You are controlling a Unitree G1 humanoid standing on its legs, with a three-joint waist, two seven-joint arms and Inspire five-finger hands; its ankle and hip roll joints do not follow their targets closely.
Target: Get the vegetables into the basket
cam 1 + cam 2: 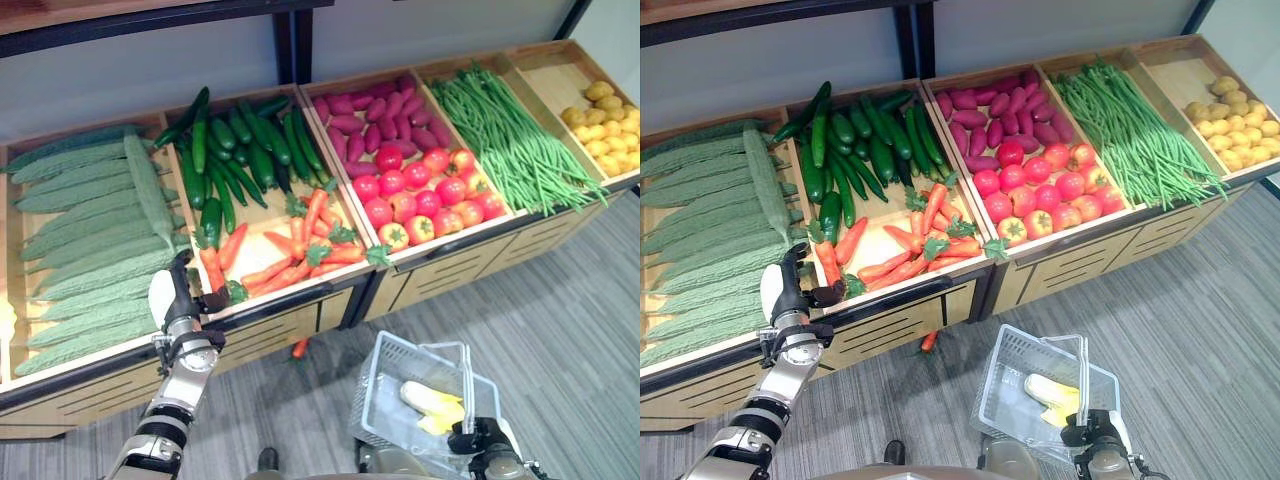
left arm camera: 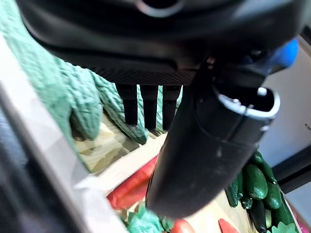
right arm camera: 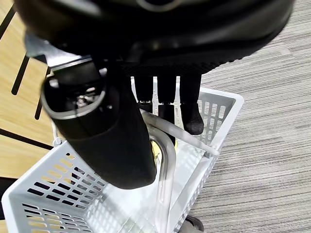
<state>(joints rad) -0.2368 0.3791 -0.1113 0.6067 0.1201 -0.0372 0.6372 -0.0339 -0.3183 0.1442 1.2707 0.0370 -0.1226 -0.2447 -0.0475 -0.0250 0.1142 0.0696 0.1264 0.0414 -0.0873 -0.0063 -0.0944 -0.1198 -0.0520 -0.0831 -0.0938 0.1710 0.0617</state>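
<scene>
Wooden crates hold vegetables: bitter gourds (image 1: 90,250), cucumbers (image 1: 240,150), carrots (image 1: 300,250), purple sweet potatoes (image 1: 370,120), tomatoes (image 1: 420,190) and green beans (image 1: 510,140). My left hand (image 1: 172,300) hovers at the crates' front edge, between the gourds and the carrots, open and holding nothing. In the left wrist view its fingers (image 2: 148,109) point straight at the gourds (image 2: 73,92), with a carrot (image 2: 131,187) below the thumb. My right hand (image 1: 478,438) is shut on the handle (image 3: 165,160) of the white basket (image 1: 372,385), low on the right. A white and yellow cabbage lies inside it.
One carrot (image 1: 299,347) lies on the grey carpet below the carrot crate. Yellow potatoes (image 1: 605,125) lie in the front of the far right crate. A dark shelf runs along the wall behind the crates. Open carpet stretches to the right of the basket.
</scene>
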